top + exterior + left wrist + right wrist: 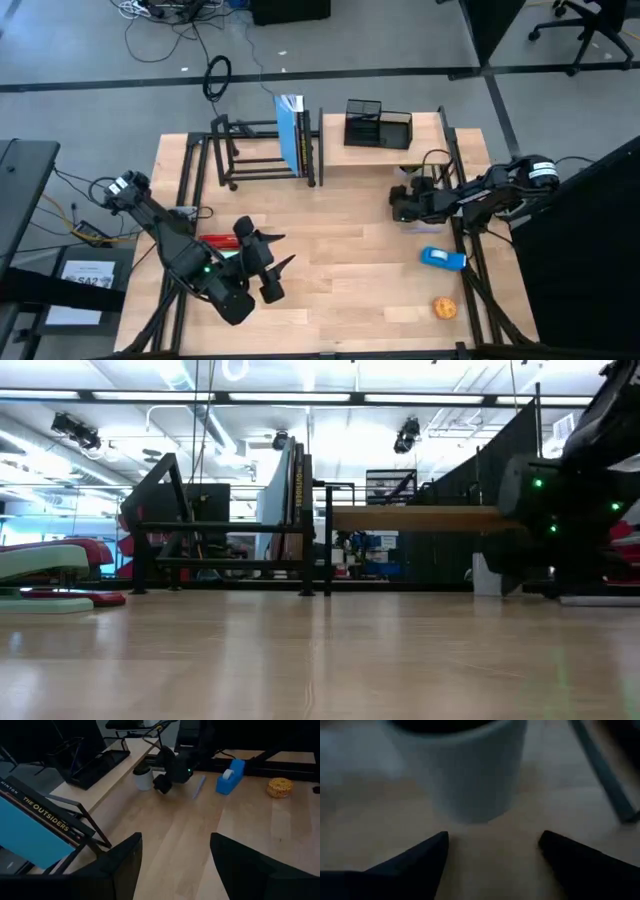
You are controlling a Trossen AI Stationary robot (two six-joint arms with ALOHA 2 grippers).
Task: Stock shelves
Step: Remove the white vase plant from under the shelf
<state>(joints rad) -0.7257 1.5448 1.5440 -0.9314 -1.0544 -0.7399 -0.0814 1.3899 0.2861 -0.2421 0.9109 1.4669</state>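
Note:
The black metal-tube rack [262, 152] stands at the far left of the table, and a blue book [291, 134] stands upright in its right end. Beside it is the wood-board shelf [398, 152], with a black mesh organizer [378, 126] on top. A white cup [465, 770] stands on the table in front of that shelf. My right gripper [492, 855] is open and low, just short of the cup [143, 777], touching nothing. My left gripper [175, 865] hovers open over the near left of the table [270, 262] and holds nothing.
A blue tape dispenser [442, 259] and an orange sponge-like lump [445, 308] lie near the right edge. A red stapler [218, 242] and a pale green one [45, 565] lie beside my left arm. Bare wood shows in the middle of the table [350, 250].

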